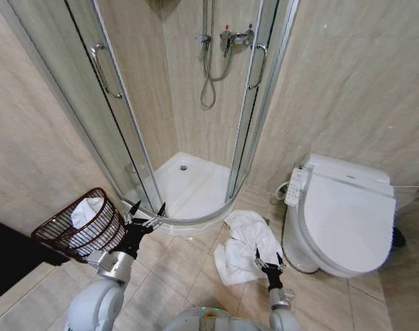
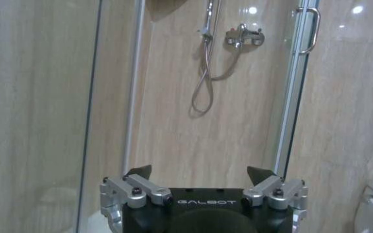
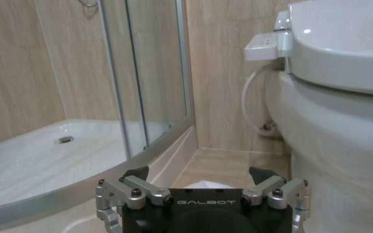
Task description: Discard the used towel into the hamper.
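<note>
Two GALBOT-marked hands, left hand, right hand, splayed

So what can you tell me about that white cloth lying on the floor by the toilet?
The crumpled white towel looks like soft terry cloth, bunched in loose folds on the beige floor tiles. It lies between the shower tray's curved edge and the white toilet. The right gripper hangs open at its near edge.

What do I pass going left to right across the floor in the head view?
hamper with a white cloth in it → left tool, open, beside the hamper → white towel on the tiles → right tool, open, at the towel's near edge → toilet.
</note>
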`<state>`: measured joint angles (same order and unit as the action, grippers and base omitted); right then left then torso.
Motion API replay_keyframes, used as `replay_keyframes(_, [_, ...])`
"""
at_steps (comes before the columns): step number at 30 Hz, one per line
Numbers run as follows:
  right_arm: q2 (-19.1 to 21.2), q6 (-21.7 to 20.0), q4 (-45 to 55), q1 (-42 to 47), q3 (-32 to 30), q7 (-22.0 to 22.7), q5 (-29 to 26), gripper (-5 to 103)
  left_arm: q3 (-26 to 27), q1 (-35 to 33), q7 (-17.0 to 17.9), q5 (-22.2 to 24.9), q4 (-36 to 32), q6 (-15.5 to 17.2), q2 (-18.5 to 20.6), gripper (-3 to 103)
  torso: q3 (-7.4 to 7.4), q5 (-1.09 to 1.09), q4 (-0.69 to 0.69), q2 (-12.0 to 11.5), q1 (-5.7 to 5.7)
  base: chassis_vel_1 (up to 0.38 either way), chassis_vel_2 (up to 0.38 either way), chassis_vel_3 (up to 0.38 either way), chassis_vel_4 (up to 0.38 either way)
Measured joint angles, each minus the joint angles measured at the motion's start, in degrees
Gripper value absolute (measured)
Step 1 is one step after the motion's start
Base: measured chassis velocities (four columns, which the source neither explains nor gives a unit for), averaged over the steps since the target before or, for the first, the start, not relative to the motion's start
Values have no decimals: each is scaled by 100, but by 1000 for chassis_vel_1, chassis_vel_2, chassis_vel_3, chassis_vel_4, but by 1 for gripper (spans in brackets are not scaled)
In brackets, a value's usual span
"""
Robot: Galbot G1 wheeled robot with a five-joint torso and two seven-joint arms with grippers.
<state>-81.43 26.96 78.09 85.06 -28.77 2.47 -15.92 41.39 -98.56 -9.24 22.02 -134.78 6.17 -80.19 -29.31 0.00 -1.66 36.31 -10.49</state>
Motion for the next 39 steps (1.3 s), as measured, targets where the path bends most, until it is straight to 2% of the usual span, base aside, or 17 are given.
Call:
replay_keyframes(4, [50,-15,-44,2,-5,-101,0,100,0,0,0,0,0,0,0,99,35,0,0,-60,26,0,0,0,0])
replay_keyframes(7, [150,-69,-134,11,-19,-337,25,100,0,0,0,0,0,0,0,99,93,0,0,-165,73,0,0,0,0])
replay_keyframes(13, [147,-126,-163,-48,-54,-315,131,100,0,0,0,0,0,0,0,99,161,0,0,-280,120,0,0,0,0])
replay_keyframes(19, [137,-79,-138,-153,-195,-294,569,100,0,0,0,0,0,0,0,99,252,1,0,-433,180,0,0,0,0])
replay_keyframes(23, [230,-252,98,-53,-252,-431,592,100,0,0,0,0,0,0,0,99,301,0,0,-522,221,0,0,0,0])
replay_keyframes(30, [178,-873,371,29,-320,-629,329,100,0,0,0,0,0,0,0,99,426,0,1,-721,295,0,0,0,0])
replay_keyframes(34, [156,-990,250,-123,-320,-668,243,100,0,0,0,0,0,0,0,99,465,1,-1,-783,317,0,0,0,0])
replay_keyframes(39, [483,-1031,-199,-296,-265,-806,244,100,0,0,0,0,0,0,0,99,542,0,0,-915,370,0,0,0,0])
